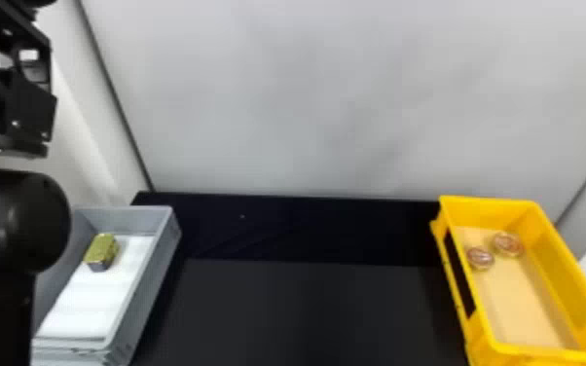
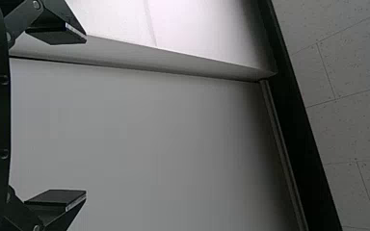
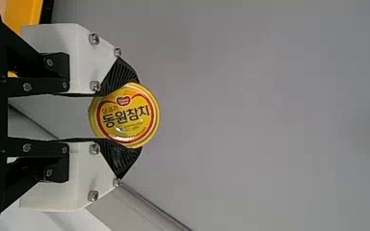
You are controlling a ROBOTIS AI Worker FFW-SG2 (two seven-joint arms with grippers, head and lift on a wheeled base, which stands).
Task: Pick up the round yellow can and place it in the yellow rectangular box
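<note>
Round yellow can [image 3: 125,115] is pinched between the fingers of the right gripper [image 3: 138,114], raised well above the worktop [image 1: 306,311]. Pick and lift done, place isn't: it's outside the yellow rectangular box [image 1: 491,214], higher than the rim. Left to do, my read: bring it over the box, lower inside the walls, let go, back off.

Other stuff: two round cans with reddish tops sit at the box's far end, one [image 1: 480,258] near the long left wall, the other [image 1: 507,243] just beside it, closer to the far edge. Those and the rim are the likely snags; I'd aim nearer the near edge. Gold rectangular tin [image 1: 102,249] lies in the grey bin [image 1: 155,267] by its far edge. Left gripper [image 2: 85,117] idle off the worktop's left side, fingers spread, nothing between
</note>
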